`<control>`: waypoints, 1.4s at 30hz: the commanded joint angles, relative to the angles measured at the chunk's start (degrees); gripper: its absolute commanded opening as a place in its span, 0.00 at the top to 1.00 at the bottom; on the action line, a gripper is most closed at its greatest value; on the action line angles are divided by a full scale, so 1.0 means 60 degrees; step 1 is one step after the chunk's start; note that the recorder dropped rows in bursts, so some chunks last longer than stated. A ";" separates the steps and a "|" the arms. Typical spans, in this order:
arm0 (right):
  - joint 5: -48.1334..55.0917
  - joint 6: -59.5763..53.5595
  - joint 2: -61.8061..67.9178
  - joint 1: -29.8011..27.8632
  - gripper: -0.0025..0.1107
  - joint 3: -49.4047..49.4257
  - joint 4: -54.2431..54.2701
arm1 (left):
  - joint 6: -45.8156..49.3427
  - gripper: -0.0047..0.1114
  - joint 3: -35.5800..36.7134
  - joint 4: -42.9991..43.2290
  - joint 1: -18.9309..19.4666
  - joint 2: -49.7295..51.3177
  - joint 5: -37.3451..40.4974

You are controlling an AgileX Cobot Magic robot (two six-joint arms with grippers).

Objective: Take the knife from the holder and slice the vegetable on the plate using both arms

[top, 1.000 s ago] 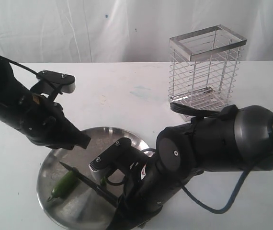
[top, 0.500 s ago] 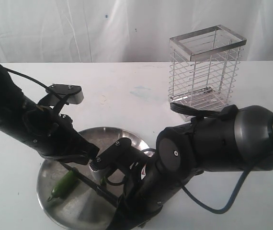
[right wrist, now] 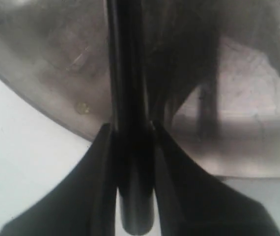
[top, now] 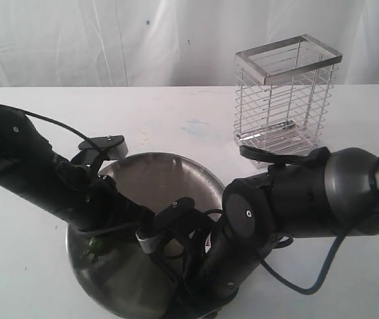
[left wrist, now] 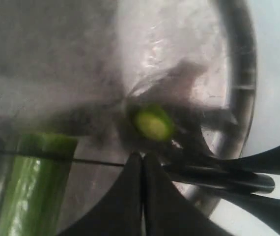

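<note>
The right gripper (right wrist: pixel 132 129) clamps the knife (right wrist: pixel 125 69) above the plate's (right wrist: pixel 46 59) edge. The left gripper (left wrist: pixel 142 156) has its fingers pressed together near the vegetable (left wrist: pixel 37 182).

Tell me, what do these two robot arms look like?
Both arms are bulky and black with rounded joints. The right arm has a grey tube section and a trailing dark cable; it also carries a small grey-tipped bracket.

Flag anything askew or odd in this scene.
The large round stainless-steel plate looks tipped, its far rim seemingly lifted off the white table rather than lying flat. On it, a small cut-off end lies apart from the glossy green vegetable, as slicing would leave it.
</note>
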 commanded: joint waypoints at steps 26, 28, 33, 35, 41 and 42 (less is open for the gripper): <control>-0.0063 -0.0172 -0.0370 0.0101 0.98 -0.0240 -0.0386 | 0.0233 0.96 0.0142 0.1184 0.0500 -0.1216 -0.0249; 0.0277 0.0382 -0.0370 0.0058 0.98 -0.0489 -0.1246 | 0.0233 0.96 0.0142 0.1251 0.0831 -0.1240 -0.0021; 0.1180 0.1210 -0.0351 -0.0285 0.98 -0.1162 -0.2618 | 0.0233 0.96 0.0142 0.1573 0.1043 -0.1240 0.0026; 0.1408 0.1210 -0.0351 -0.0406 0.98 -0.1178 -0.2955 | 0.0224 0.96 0.0142 0.1573 0.1043 -0.1240 -0.0173; 0.1649 0.0898 -0.0164 -0.0768 0.98 -0.1615 -0.3281 | -0.0107 0.96 0.0142 0.1473 0.1043 -0.1240 -0.0864; 0.1649 0.0787 -0.0140 -0.0768 0.98 -0.1659 -0.3280 | -0.0107 0.96 0.0142 0.1381 0.1043 -0.1198 -0.0947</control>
